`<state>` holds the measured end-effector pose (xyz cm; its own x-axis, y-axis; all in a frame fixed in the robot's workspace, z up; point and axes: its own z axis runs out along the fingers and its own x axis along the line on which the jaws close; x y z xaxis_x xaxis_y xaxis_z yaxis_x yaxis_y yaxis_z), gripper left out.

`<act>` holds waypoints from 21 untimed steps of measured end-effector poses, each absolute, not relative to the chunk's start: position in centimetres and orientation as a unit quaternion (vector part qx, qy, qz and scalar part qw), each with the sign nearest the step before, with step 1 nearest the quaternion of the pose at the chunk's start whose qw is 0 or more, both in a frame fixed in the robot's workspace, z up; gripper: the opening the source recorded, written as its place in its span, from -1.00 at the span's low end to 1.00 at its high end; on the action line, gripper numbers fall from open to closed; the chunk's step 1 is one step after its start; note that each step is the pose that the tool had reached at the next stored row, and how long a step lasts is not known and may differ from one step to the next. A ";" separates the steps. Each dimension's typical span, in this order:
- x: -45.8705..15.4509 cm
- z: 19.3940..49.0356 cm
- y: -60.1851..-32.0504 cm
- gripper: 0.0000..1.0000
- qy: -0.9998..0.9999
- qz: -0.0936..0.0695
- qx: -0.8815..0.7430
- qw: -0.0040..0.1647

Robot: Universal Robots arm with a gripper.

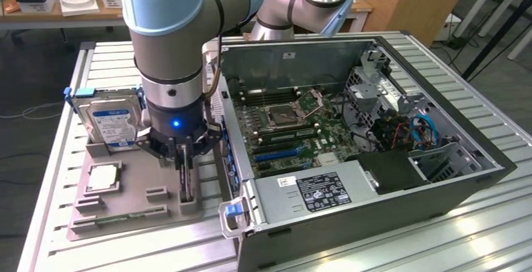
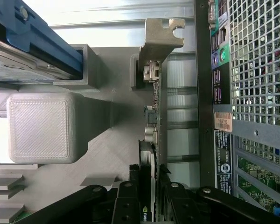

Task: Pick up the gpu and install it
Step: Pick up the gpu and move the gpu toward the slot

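Note:
The gpu (image 1: pixel 185 185) stands edge-on in a slot of the grey holder tray (image 1: pixel 133 213), a thin dark card beside the open computer case. My gripper (image 1: pixel 184 155) hangs straight down over it, with a finger on each side of the card's upper edge. In the wrist view the gpu (image 2: pixel 154 109) runs away from the gripper (image 2: pixel 149 176) to its silver end bracket (image 2: pixel 161 32). The black fingers (image 2: pixel 133 179) lie close against both faces of the card, which still sits in its slot.
A hard drive (image 1: pixel 112 122) with a blue-white label stands at the tray's back, a square processor chip (image 1: pixel 101 177) lies in front of it. The open case (image 1: pixel 465 141) with motherboard (image 1: pixel 283 122) and power supply (image 1: pixel 324 191) sits at the exterior view's right, its wall close to the gripper.

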<state>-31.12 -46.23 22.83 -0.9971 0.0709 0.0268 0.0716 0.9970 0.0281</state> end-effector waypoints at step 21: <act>-31.1 23.2 -46.2 -0.47 -0.999 -0.015 -0.036 0.013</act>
